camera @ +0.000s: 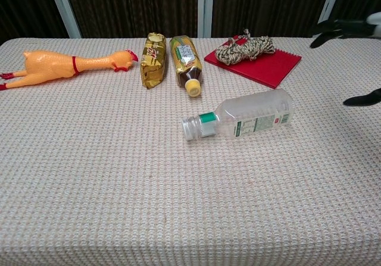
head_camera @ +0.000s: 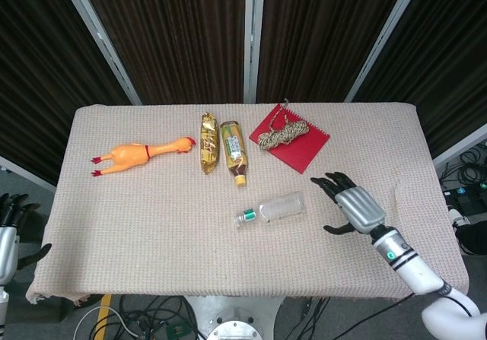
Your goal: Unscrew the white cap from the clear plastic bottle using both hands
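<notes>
The clear plastic bottle point(head_camera: 272, 209) point(camera: 245, 116) lies on its side in the middle of the table, its white cap point(head_camera: 239, 219) point(camera: 189, 128) pointing left. My right hand point(head_camera: 348, 204) point(camera: 351, 52) hovers open to the right of the bottle's base, fingers spread, apart from it and holding nothing. My left hand point(head_camera: 7, 233) stays beyond the table's left edge, fingers apart and empty; the chest view does not show it.
A rubber chicken point(head_camera: 142, 155) lies at the far left. A gold snack pack point(head_camera: 208, 142) and a brown drink bottle point(head_camera: 234, 152) lie behind the clear bottle. A red notebook point(head_camera: 292, 147) carries a coil of rope point(head_camera: 282, 134) at the back right.
</notes>
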